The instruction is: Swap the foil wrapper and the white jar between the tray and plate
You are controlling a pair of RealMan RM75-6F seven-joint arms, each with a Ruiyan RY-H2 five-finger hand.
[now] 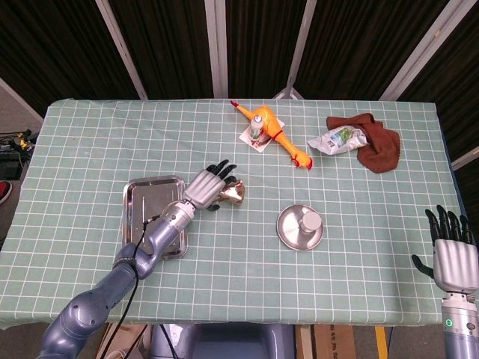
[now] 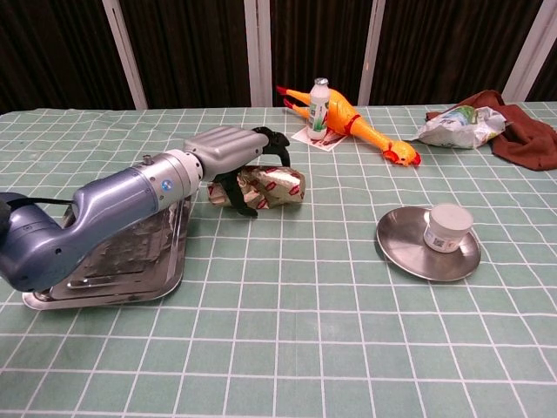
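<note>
Left hand (image 2: 237, 157) is over the foil wrapper (image 2: 271, 186), fingers curled around its near end; the grip is loosening. Wrapper sits low at the tablecloth just right of the tray (image 1: 142, 193), between tray and plate (image 2: 402, 248), long axis roughly left-right, free end pointing toward the plate. White jar (image 2: 448, 227) stands upright on the plate. Right hand (image 1: 452, 256) hangs well apart at the table's right edge, fingers spread, holding nothing. Judgement: the left hand is nearer the jar; wrapper parked aside until the plate is free.
</note>
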